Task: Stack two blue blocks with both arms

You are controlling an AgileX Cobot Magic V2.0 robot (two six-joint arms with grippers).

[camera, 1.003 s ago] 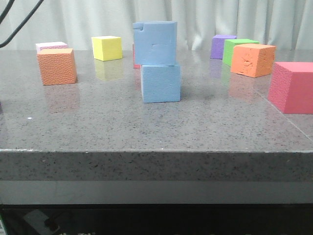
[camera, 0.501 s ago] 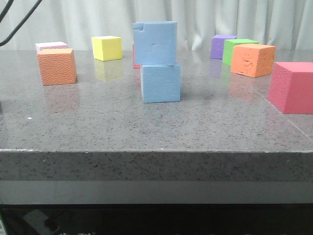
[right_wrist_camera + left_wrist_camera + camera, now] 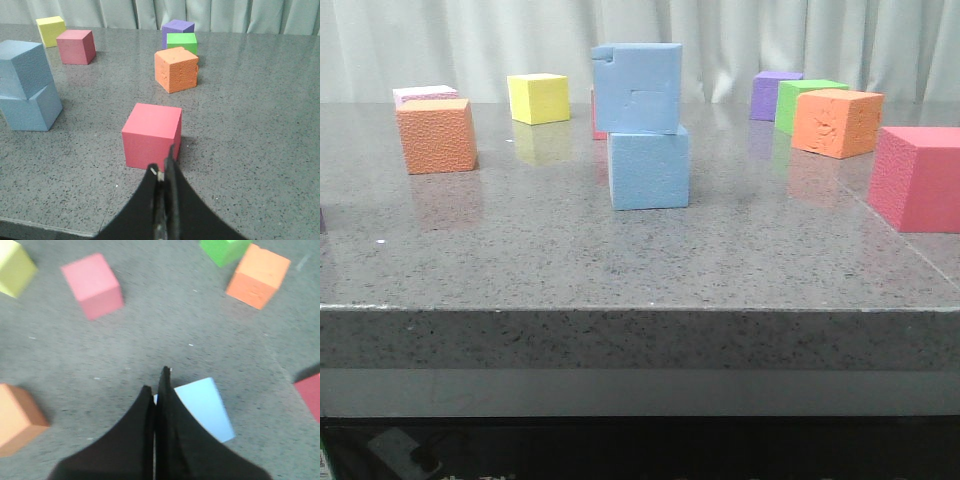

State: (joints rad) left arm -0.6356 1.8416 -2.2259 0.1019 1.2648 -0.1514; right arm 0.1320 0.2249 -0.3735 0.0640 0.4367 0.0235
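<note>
we see the two light-blue foam cubes stacked near the middle of the grey speckled tabletop (image 3: 520, 270): the notched blue block (image 3: 637, 88), with a cut corner at its upper left and a shallow rectangular dent on its front face, sits on top of the plain blue block (image 3: 649, 169), turned slightly and overhanging a little toward the left. neither arm touches them. in the front view no arm shows at all. from the left wrist camera we look down on the left tool (image 3: 159, 390), its two black fingers pressed together with nothing between them, hanging above the tabletop with the top of the blue stack just beside its tips. from the right wrist camera the right tool (image 3: 164, 172) is likewise closed and empty, its tips in front of a red cube (image 3: 151, 135), well apart from the blue stack at the far side of that view. around the stack we see an orange cube (image 3: 437, 135) and a pink cube (image 3: 424, 95) behind it on the left, a yellow cube (image 3: 539, 98) farther back, and on the right a purple cube (image 3: 773, 94), a green cube (image 3: 808, 100) and a second orange cube (image 3: 836, 122). a pale curtain (image 3: 500, 40) hangs behind the tabletop.
</note>
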